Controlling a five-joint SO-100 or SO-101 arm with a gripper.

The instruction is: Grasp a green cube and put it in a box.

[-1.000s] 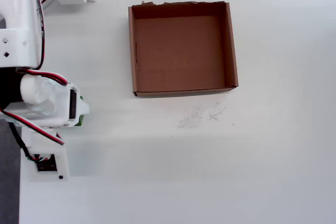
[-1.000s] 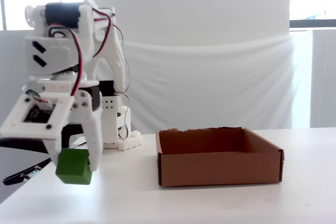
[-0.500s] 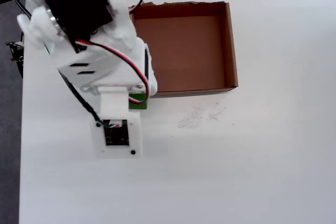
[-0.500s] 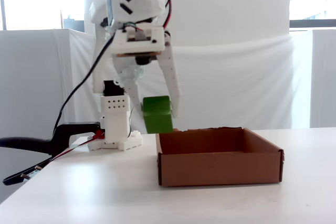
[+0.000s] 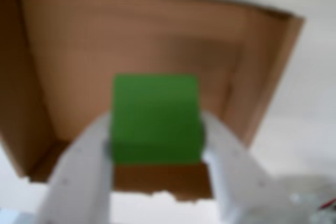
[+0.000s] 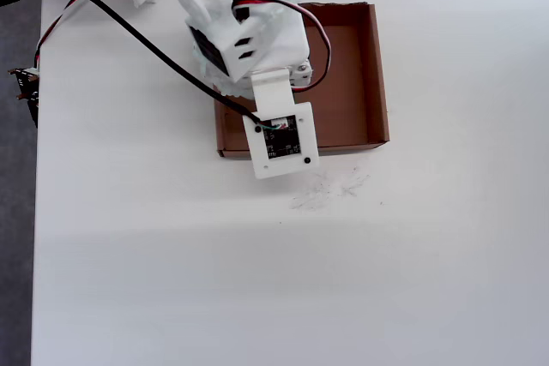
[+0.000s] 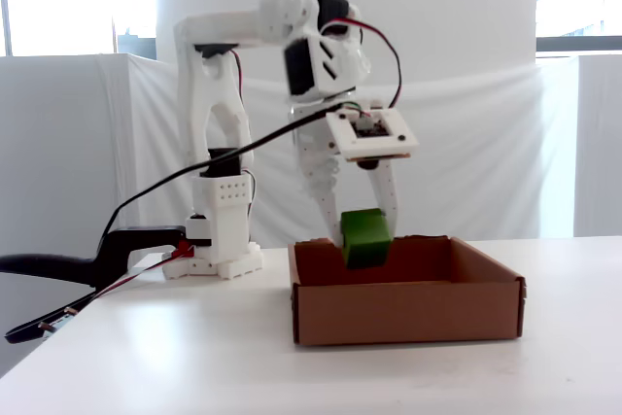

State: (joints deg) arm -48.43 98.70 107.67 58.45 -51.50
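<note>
The green cube [image 7: 364, 237] hangs over the left half of the box [image 7: 408, 310], with its lower part dipping just below the rim. My gripper [image 7: 366, 232] is shut on it, one white finger on each side. The wrist view is blurred. It shows the green cube [image 5: 156, 119] pinched between the fingers [image 5: 84, 171], with the brown floor of the box [image 5: 131, 35] beneath it. In the overhead view the arm and its camera plate [image 6: 281, 135] cover the cube and the left part of the box [image 6: 352, 83].
The arm's base [image 7: 222, 240] stands left of the box. A black clamp [image 7: 58, 269] and loose cables lie at the table's left edge. Faint scuff marks [image 6: 328, 188] are on the white table in front of the box.
The arm has swung from the table's left side over to the box, carrying the cube. It first lifted the cube, then brought it over the wall and down towards the inside.
</note>
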